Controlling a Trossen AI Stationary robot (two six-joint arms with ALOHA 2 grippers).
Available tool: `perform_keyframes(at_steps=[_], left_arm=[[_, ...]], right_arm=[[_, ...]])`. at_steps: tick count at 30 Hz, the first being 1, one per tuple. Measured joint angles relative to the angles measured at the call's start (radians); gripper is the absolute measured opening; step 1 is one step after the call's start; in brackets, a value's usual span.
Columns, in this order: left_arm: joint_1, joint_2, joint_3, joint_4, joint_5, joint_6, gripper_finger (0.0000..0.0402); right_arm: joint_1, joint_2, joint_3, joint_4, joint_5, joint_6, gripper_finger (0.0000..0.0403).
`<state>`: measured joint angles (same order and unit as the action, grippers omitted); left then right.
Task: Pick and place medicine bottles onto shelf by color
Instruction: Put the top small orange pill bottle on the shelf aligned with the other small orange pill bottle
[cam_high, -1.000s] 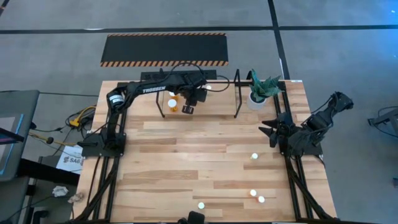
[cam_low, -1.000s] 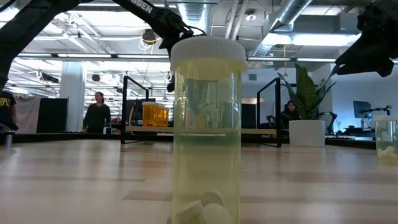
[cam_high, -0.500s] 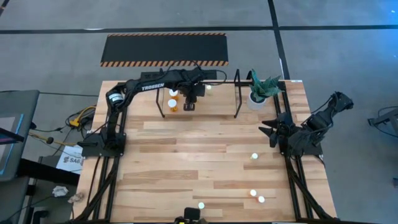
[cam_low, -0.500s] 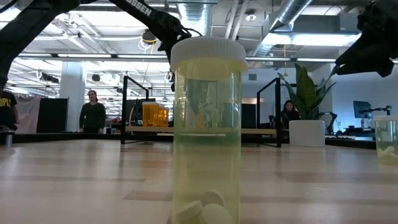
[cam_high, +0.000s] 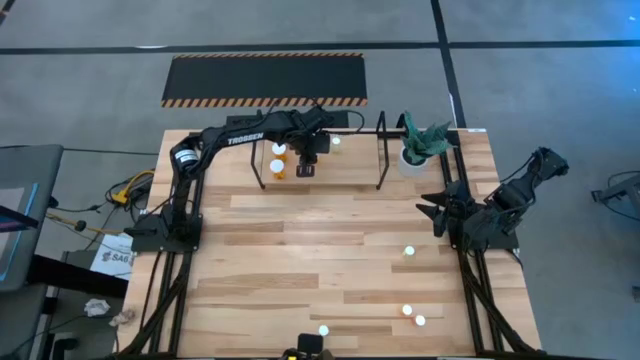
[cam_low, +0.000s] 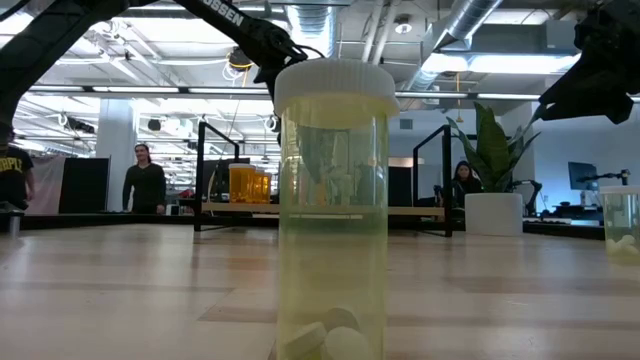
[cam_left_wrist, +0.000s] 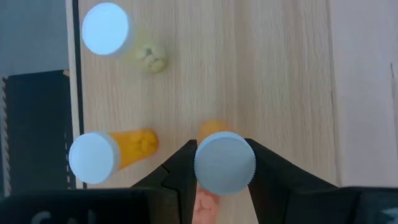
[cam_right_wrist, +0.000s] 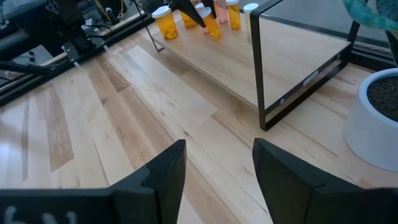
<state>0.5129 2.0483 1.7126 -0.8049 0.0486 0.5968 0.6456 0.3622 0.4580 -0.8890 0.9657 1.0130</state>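
My left gripper (cam_high: 305, 168) reaches into the black-barred shelf (cam_high: 380, 165) at the table's far side, shut on a white-capped medicine bottle (cam_left_wrist: 224, 163) with an orange body. Beside it on the shelf's wood floor stand three orange bottles (cam_high: 278, 168) (cam_high: 278, 150), a pink one and a pale yellow one (cam_left_wrist: 107, 29). Loose bottles stand on their bases on the table (cam_high: 408, 252), (cam_high: 406, 311), (cam_high: 323, 330). One pale yellow bottle (cam_low: 335, 210) fills the low view and hides the left gripper there. My right gripper (cam_right_wrist: 214, 168) waits open at the right edge. My left gripper pinches the bottle between its two fingers (cam_left_wrist: 180, 168), just under the white cap (cam_left_wrist: 224, 140), on opposite sides. The fingers come steeply from above, slanting toward the far edge. The bottle stays nearly upright, cap up. Whether its base touches the shelf floor I cannot tell.
A white pot with a green plant (cam_high: 418, 148) stands just right of the shelf. The shelf's right hoop (cam_right_wrist: 258, 68) rises between them. A black-and-yellow mat (cam_high: 265, 78) lies on the floor beyond the table. People show in the room behind (cam_low: 145, 185).
My left gripper has shifted slightly toward the far edge, deeper over the shelf, and has rolled a little about its own line with the bottle still in its fingers. For the last half second it has kept still. A person in the background has walked left.
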Motion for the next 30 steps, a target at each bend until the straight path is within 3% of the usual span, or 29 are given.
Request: perform_keyframes(at_steps=[30], left_arm=[[0.022, 0.018, 0.001, -0.012, 0.015, 0.020, 0.0112]], right_arm=[[0.000, 0.000, 0.000, 0.000, 0.000, 0.000, 0.0207]])
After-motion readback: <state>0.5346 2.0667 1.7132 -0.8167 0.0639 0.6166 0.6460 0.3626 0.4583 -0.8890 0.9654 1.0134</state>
